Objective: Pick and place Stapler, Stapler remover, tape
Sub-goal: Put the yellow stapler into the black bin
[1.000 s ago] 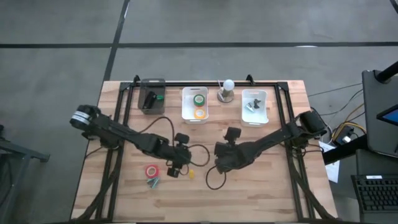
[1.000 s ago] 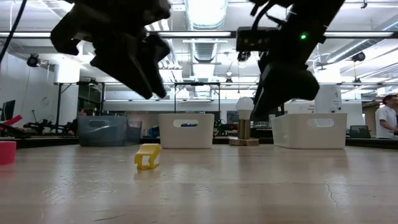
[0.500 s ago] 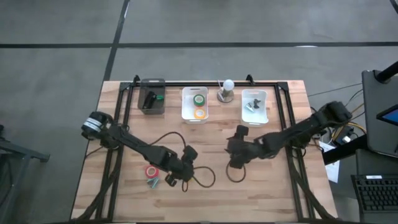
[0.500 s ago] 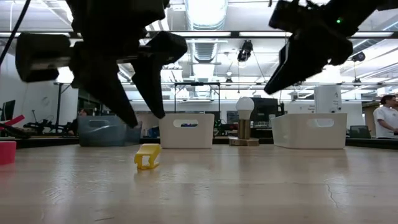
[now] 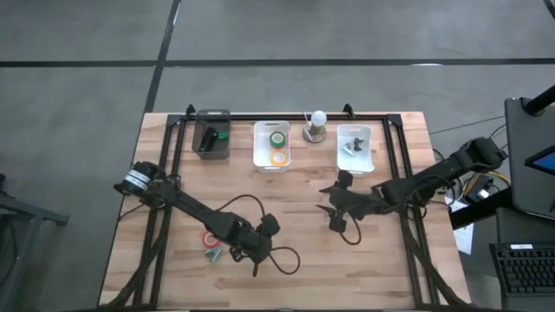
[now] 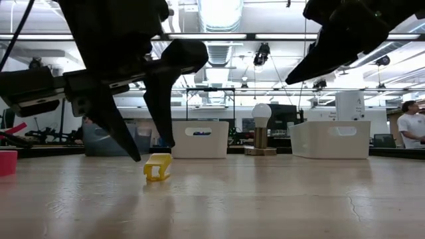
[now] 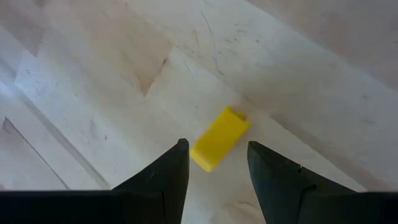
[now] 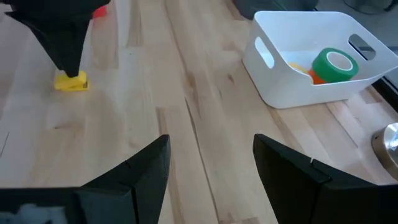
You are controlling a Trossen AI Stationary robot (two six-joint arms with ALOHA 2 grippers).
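Note:
My left gripper (image 5: 257,245) is open and tipped down over a small yellow oblong piece (image 7: 219,138), which lies flat on the wood near the table's near edge. Its fingers stand on either side of the piece and just above it (image 6: 157,167), touching nothing. My right gripper (image 5: 329,206) is open and empty, raised over the table's middle right. The black stapler (image 5: 208,139) lies in a dark bin. Green tape (image 5: 277,138) and orange tape (image 5: 277,158) lie in a white bin (image 8: 273,87). A red tape roll (image 5: 211,237) lies flat left of my left gripper.
A small grey-green item (image 5: 212,254) lies beside the red roll. A second white bin (image 5: 355,160) at the far right holds small dark items. A light bulb on a base (image 5: 316,126) stands between the white bins. Black cable loops trail under both grippers. A person stands in the room behind.
My left gripper moved toward the near edge and slightly right, came down and turned, so that its fingers now straddle the yellow piece. My right gripper rose and turned. The yellow piece stayed where it was.

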